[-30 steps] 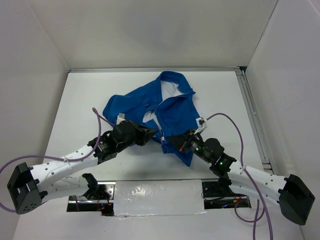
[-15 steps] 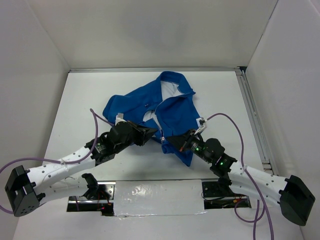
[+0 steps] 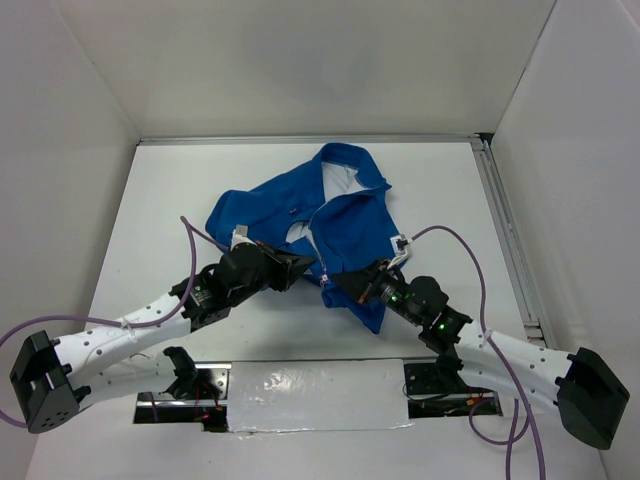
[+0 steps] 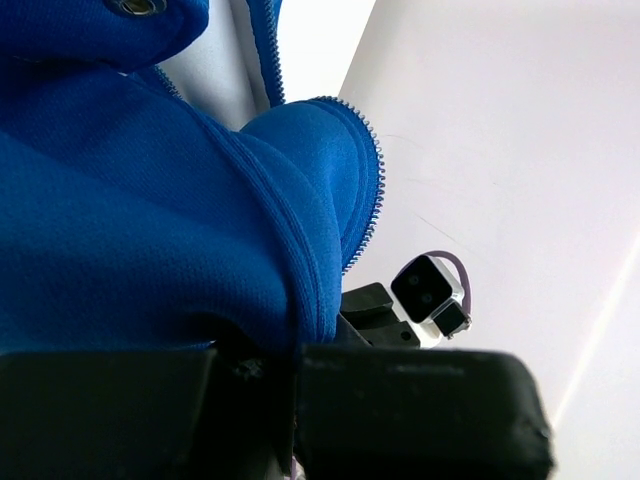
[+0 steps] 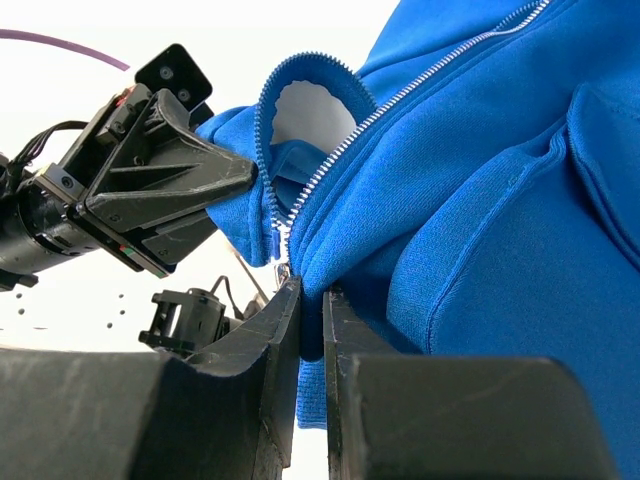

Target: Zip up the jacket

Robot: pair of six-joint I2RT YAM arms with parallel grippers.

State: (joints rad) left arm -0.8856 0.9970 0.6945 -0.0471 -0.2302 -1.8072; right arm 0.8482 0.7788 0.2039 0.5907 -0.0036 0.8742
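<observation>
The royal-blue jacket [image 3: 330,215] lies crumpled on the white table, collar toward the back, white lining showing, its pale zipper [image 3: 318,250] running down the front. My left gripper [image 3: 303,268] is shut on the jacket's left front hem; in the left wrist view blue fabric [image 4: 150,230] fills the frame above the jaws and the zipper teeth [image 4: 376,190] curve along its edge. My right gripper [image 3: 337,283] is shut on the right front hem; in the right wrist view the fabric [image 5: 480,200] is pinched between the fingers [image 5: 275,330] next to the zipper [image 5: 330,170].
White walls enclose the table on three sides. A metal rail [image 3: 505,235] runs along the right edge. Purple cables [image 3: 470,260] loop from both arms. A taped plate [image 3: 315,392] lies between the arm bases at the near edge.
My left arm has barely moved since a second ago. Both grippers stay shut on the jacket's bottom hem. The jacket has barely moved.
</observation>
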